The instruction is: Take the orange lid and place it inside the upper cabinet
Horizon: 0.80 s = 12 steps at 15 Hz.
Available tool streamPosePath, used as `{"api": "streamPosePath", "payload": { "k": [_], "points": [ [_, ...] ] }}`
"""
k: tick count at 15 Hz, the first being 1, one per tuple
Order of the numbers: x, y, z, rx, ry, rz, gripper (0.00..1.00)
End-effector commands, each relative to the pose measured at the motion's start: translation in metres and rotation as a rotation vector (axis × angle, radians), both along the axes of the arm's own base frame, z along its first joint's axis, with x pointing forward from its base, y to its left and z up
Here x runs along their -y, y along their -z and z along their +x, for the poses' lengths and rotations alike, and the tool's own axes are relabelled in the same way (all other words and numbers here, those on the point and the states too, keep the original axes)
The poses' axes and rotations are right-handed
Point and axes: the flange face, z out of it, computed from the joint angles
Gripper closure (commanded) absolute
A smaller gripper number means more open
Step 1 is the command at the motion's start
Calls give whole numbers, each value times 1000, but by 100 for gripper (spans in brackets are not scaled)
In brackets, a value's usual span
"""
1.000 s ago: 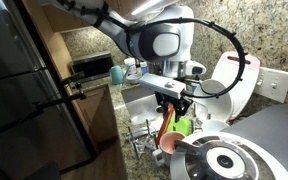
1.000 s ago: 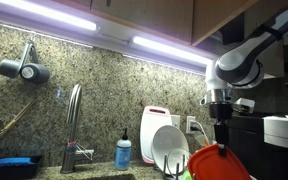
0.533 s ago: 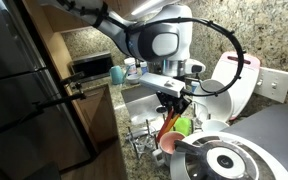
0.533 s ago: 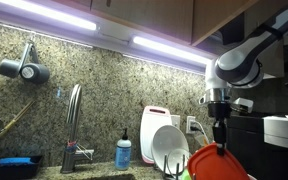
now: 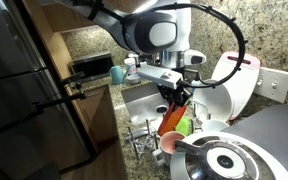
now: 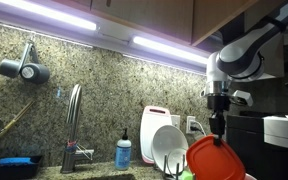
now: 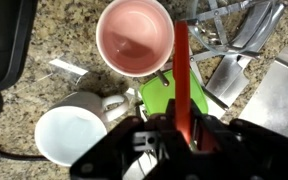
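The orange lid shows edge-on in the wrist view as a thin vertical red strip clamped between the black fingers. My gripper is shut on its upper rim. In both exterior views the lid hangs below the gripper, above the dish rack by the sink. The upper cabinet is the brown wooden panel above the light strips, higher than the gripper and to its left in that view.
Under the lid lie a salmon-pink dish, a bright green flat plastic item and a white mug. White plates stand in the rack. A faucet, a dark refrigerator and a steel pot lid are close by.
The jaws have closed on the lid's rim. The gripper has then risen a little, lifting the lid up from the rack.
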Motion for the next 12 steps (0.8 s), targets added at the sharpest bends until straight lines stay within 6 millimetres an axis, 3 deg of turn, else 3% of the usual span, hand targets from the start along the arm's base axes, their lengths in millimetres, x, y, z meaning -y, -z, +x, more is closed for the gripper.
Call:
{"api": "streamPosePath", "payload": {
  "k": [1, 4, 5, 12],
  "points": [
    [1, -4, 0, 5, 3, -1, 86],
    [1, -7, -1, 7, 11, -1, 86],
    [1, -6, -2, 6, 12, -1, 96],
    [14, -3, -15, 5, 8, -60, 96]
  ]
}}
